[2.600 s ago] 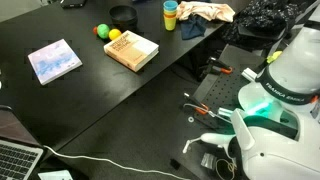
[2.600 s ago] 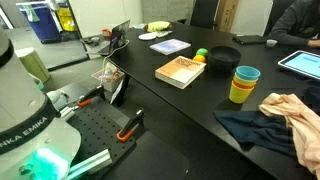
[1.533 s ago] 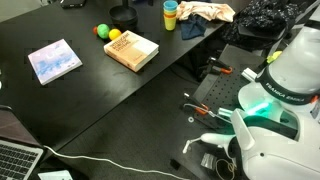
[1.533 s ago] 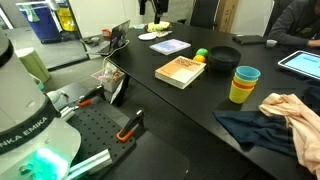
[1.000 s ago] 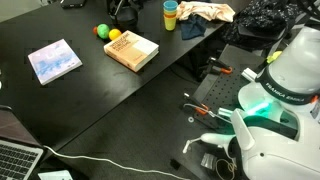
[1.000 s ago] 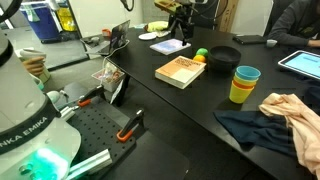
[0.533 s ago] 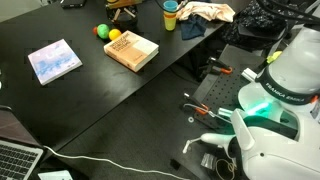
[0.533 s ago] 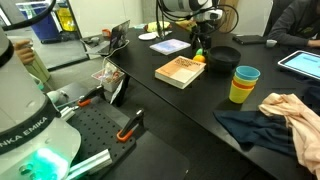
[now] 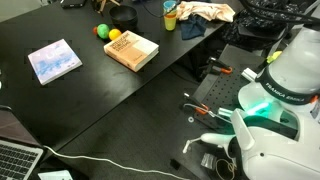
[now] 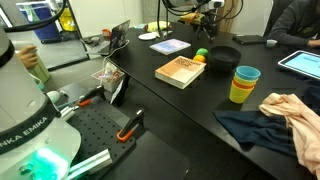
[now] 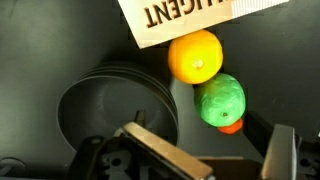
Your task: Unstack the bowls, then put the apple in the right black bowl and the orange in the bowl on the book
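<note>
The stacked black bowls point(image 11: 112, 100) sit on the black table, also seen in both exterior views point(image 9: 123, 15) point(image 10: 224, 56). The orange point(image 11: 195, 56) touches the tan book point(image 11: 200, 15), and the green apple point(image 11: 220, 101) lies next to it, with a small red thing point(image 11: 232, 126) behind the apple. In both exterior views the apple point(image 9: 101, 31) point(image 10: 202, 53) and orange point(image 9: 113, 34) lie between the tan book point(image 9: 131, 50) point(image 10: 181, 71) and the bowls. My gripper point(image 11: 222, 160) is open and empty, hovering above the bowls and fruit point(image 10: 207, 22).
A thin blue-and-pink book point(image 9: 55, 60) point(image 10: 170, 46) lies farther along the table. Stacked yellow and teal cups point(image 10: 244, 84) point(image 9: 170, 14) stand beside the bowls, with cloths point(image 10: 285, 115) past them. A tablet point(image 10: 303, 62) lies at the far edge.
My arm has swung in over the far end of the table and now hangs above the bowls and fruit. The objects have not moved.
</note>
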Tool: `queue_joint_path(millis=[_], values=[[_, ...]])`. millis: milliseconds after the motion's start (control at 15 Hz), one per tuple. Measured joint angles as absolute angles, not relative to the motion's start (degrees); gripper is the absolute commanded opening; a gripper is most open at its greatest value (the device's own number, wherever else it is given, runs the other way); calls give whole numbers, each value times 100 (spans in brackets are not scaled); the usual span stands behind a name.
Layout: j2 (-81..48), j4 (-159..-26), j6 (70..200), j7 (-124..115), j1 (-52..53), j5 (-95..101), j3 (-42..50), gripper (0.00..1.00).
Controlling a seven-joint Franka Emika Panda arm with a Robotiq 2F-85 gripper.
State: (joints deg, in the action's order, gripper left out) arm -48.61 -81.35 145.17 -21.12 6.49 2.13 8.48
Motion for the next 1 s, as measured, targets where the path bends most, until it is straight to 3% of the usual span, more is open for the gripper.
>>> queue_joint_path(millis=[800,867,1000], values=[[-5871,-7125,14473,-1129,330,453,862,99],[-5967,-7029,14473,-1121,296,453,863,74],[-6130,-6843,14474,-1106,253,453,863,70]])
